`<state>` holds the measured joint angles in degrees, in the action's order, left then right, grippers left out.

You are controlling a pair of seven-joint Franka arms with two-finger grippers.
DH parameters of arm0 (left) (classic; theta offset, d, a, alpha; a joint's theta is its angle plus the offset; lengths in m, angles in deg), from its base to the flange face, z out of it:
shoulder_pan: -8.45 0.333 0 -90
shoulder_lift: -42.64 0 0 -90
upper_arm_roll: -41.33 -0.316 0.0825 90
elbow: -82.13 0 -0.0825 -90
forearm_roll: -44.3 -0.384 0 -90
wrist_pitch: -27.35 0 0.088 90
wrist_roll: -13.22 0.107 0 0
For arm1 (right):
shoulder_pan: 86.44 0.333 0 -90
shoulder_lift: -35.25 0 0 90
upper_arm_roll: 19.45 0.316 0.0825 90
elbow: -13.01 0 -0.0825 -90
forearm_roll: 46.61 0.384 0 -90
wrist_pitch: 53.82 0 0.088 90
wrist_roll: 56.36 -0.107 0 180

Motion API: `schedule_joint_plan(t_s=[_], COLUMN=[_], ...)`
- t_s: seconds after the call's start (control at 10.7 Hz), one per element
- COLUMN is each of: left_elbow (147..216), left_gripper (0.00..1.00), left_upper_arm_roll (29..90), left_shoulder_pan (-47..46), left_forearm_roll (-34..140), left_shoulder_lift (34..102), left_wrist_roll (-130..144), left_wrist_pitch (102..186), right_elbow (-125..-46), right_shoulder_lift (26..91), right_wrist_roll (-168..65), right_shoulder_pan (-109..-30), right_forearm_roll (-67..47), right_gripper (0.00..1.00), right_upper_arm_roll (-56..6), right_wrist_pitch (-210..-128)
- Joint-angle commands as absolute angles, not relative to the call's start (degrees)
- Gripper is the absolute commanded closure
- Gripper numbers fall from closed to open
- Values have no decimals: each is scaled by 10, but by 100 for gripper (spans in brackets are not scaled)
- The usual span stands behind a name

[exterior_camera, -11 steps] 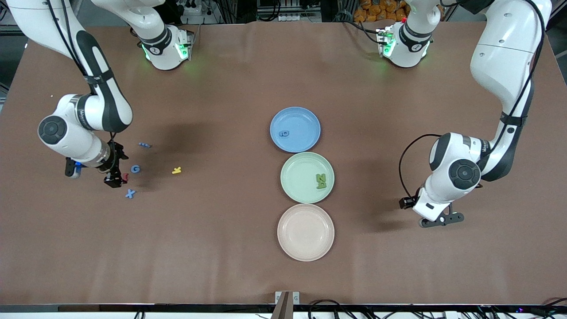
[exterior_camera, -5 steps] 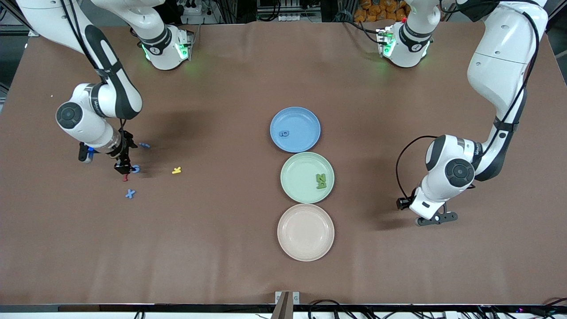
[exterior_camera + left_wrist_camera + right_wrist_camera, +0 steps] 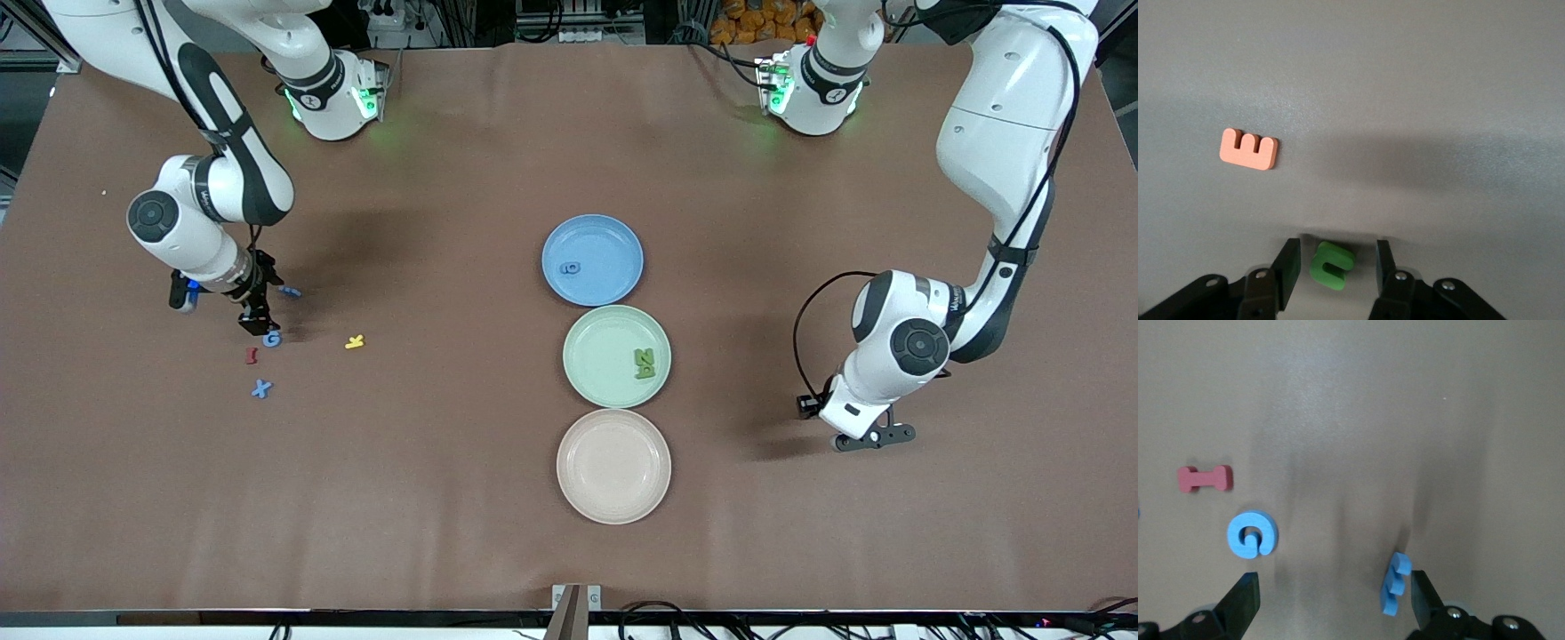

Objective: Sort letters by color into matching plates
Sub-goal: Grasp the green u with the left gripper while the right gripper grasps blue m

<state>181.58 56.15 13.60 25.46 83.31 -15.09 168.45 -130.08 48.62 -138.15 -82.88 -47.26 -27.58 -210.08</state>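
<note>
Front view: mid-frame, the blue plate (image 3: 613, 236) held one blue letter (image 3: 571, 268) and the green plate (image 3: 596, 364) two green letters (image 3: 645, 364). At the right arm's end lay a blue G (image 3: 272, 339), blue X (image 3: 260, 388) and a third blue piece (image 3: 290, 291), all unsorted.

Left wrist view: I saw the left gripper (image 3: 1333, 263) parted around a loose green letter (image 3: 1332, 265), not clenched.

Right wrist view: the right gripper (image 3: 1331, 597) was spread wide and held nothing.

I'd call it under halfway.

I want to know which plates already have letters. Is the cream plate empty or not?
Empty. The cream plate shows only its bare inside, while the blue plate and the green plate each hold letters.
</note>
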Motion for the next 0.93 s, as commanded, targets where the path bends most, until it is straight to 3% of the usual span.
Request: schedule_joint_plan(t_s=[0.0,0.19,0.37,0.84], left_elbow=[1826,1829,1829,1822], left_gripper=[51,58,99,100], left_upper_arm_roll=[567,567,567,571], left_shoulder_pan=[142,142,140,128], left_forearm_roll=[237,237,238,239], left_shoulder_lift=[832,832,831,817], left_wrist_roll=[-151,-151,-152,-160], left_wrist_pitch=[1691,1691,1691,1688], right_elbow=[-1340,-1351,-1359,-1370], right_shoulder_lift=[452,447,442,454], right_wrist_roll=[-1387,-1385,-1384,-1378], right_shoulder_pan=[-821,-821,-821,-821], right_forearm_roll=[-467,-467,-467,-469], right_gripper=[0,0,0,0], right_upper_arm_roll=[-281,-280,-279,-277], right_wrist_pitch=[-2118,-2120,-2122,-2133])
